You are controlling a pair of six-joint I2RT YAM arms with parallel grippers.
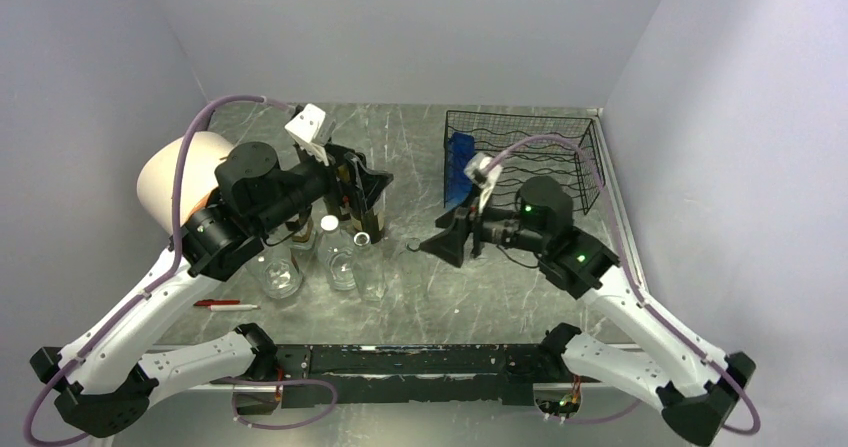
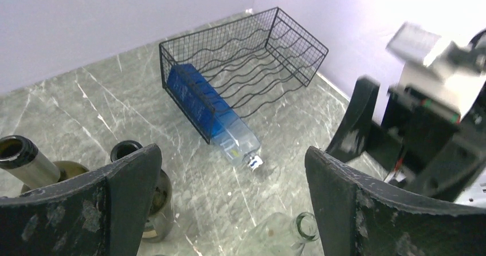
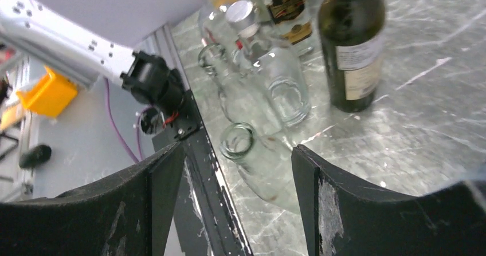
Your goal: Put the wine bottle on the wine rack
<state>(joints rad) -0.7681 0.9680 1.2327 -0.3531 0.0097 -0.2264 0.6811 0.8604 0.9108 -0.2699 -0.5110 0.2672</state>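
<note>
Upright wine bottle [image 3: 351, 44] well left of rack [image 2: 246, 61], near my left fingers [image 2: 129, 196], spread and empty, right fingers [image 3: 355, 204] spread too

Left arm [image 1: 150, 297] rose from its base, elbow bent, wrist turned to the right. Left gripper [image 2: 232, 152] had its jaws spread wide. Right arm [image 1: 640, 307] folded inward, wrist aimed left. Right gripper [image 3: 236, 150] likewise gaped wide. The two grippers faced each other, apart.
</note>
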